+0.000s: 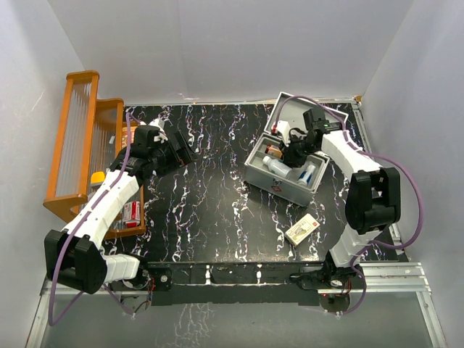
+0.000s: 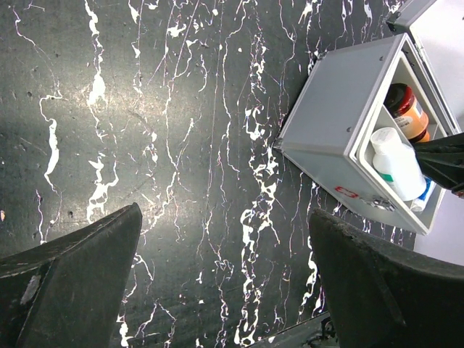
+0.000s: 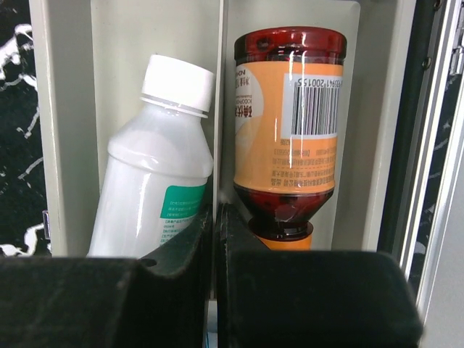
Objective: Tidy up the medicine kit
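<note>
Barcode (image 3: pixel 316 105) on bottle (image 3: pixel 290 159) in medicine kit (image 3: pixel 65 109) shows only from right wrist.

Blk table (image 1: pixel 210 196) w/ white marble veins. Lt-grey medicine kit (image 1: pixel 279 188), small red mark on front wall. Inside: white bottle (image 3: pixel 156 181), white cap, teal label; amber bottle (image 3: pixel 286 123), orange label, blk/white barcode. Orange-brown wooden rack (image 1: pixel 72 138) at table's left edge. Cream box (image 1: pixel 302 229) nr right edge.

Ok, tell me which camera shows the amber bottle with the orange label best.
Right wrist: the amber bottle with the orange label appears large and close, barcode readable. Left wrist shows part of it inside the light-grey metal case; top external shows only a glimpse.
</note>
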Controlling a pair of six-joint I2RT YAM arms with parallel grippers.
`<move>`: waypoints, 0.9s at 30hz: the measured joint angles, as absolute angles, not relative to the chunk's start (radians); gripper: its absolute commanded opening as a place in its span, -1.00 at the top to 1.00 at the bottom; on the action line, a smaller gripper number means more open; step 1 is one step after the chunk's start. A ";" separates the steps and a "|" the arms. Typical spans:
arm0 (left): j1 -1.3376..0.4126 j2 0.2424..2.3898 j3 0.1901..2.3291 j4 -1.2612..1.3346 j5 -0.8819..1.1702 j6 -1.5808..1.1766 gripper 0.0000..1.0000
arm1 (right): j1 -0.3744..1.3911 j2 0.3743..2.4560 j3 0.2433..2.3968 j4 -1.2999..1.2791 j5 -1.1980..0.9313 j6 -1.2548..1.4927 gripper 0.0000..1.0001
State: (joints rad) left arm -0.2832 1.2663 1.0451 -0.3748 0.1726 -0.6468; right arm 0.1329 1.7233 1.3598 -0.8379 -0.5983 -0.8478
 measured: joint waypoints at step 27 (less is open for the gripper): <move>-0.283 1.261 1.013 -0.375 0.173 -0.631 -0.97 | 0.395 1.678 1.260 -0.513 -0.325 -0.439 1.00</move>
State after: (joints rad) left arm -0.2832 1.2606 1.0134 -0.3748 0.1730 -0.6308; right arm 0.3954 1.6775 1.2602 -0.5125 -0.3252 -0.4393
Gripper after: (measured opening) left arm 0.985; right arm 0.019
